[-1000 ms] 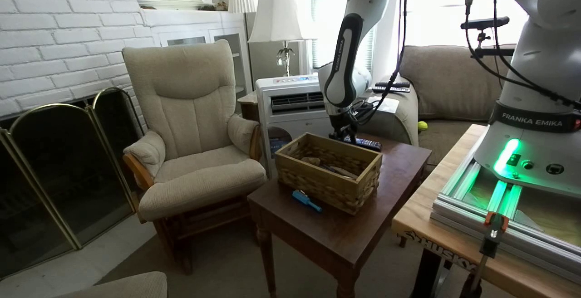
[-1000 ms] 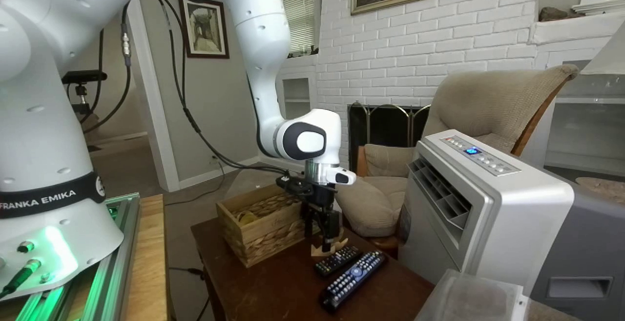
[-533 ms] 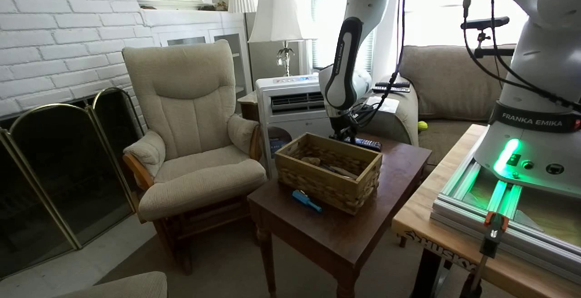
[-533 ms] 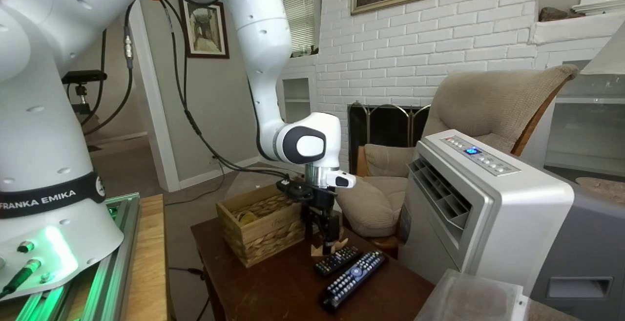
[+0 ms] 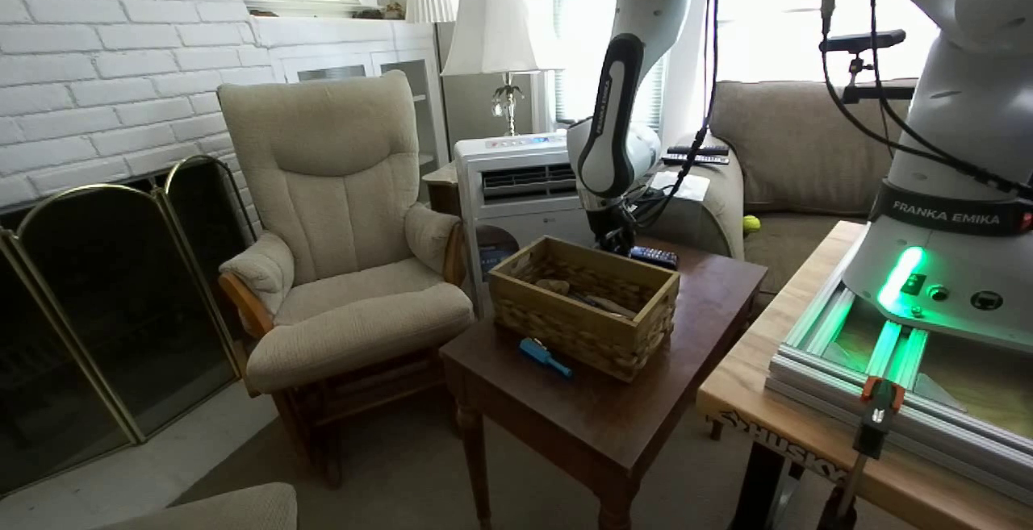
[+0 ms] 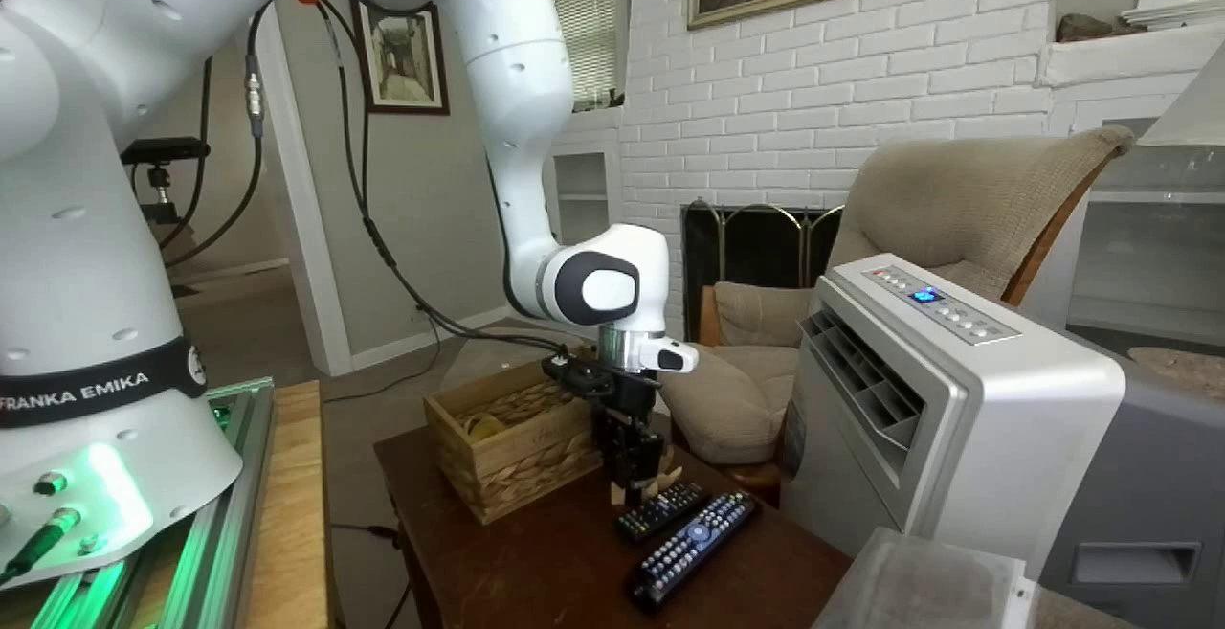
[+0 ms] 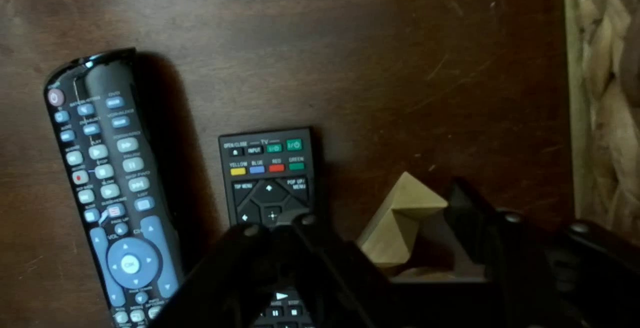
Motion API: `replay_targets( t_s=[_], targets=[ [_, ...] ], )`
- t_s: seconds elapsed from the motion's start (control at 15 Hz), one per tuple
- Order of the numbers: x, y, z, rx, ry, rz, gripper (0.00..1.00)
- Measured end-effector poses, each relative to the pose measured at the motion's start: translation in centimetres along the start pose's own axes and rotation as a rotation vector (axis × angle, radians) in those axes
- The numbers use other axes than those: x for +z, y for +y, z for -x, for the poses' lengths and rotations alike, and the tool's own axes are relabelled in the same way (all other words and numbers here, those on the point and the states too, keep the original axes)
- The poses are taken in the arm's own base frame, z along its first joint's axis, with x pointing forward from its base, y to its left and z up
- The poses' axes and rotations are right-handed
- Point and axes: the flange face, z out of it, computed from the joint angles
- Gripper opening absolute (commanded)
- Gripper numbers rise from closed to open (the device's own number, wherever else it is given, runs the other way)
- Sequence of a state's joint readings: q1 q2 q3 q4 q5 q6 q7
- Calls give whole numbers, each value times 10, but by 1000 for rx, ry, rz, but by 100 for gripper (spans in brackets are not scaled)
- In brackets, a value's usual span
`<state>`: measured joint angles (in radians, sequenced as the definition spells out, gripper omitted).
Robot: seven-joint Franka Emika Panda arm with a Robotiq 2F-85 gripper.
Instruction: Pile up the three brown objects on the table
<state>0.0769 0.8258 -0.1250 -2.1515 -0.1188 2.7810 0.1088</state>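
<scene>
A brown wooden piece [image 7: 395, 240] with angled facets lies between the black fingers [image 7: 500, 238] of my gripper [image 7: 406, 219] in the wrist view. The fingers are still partly open and closing, so my gripper is not yet shut on it. In an exterior view my gripper [image 6: 635, 493] is low over the dark table [image 6: 536, 572], and pale brown wood [image 6: 664, 482] shows behind the fingertips. In another exterior view my gripper [image 5: 620, 246] is partly hidden behind the basket. I cannot tell how many brown pieces are there; the rest is hidden by the gripper.
A woven basket [image 6: 531, 476] with a wooden rim stands close beside my gripper. A small remote [image 6: 660, 511] and a larger remote [image 6: 694, 552] lie on its other side. A blue object [image 5: 545, 356] lies by the basket. A white air conditioner [image 6: 967, 399] stands behind the table.
My gripper's fingers have come closer together from a wider gap. The hand has sunk slightly. The basket and remotes have not moved.
</scene>
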Motion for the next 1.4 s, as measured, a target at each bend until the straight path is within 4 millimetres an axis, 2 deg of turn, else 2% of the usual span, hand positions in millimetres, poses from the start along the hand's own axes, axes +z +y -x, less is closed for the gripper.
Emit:
replay_targets(
  t_s=[0.27,0.33,0.4,1.4],
  targets=[
    [1,0,0,0,-1,0,5],
    [1,0,0,1,-2,0,2],
    [1,0,0,1,-1,0,6],
    [2,6,5,14,-59,31,6]
  ],
)
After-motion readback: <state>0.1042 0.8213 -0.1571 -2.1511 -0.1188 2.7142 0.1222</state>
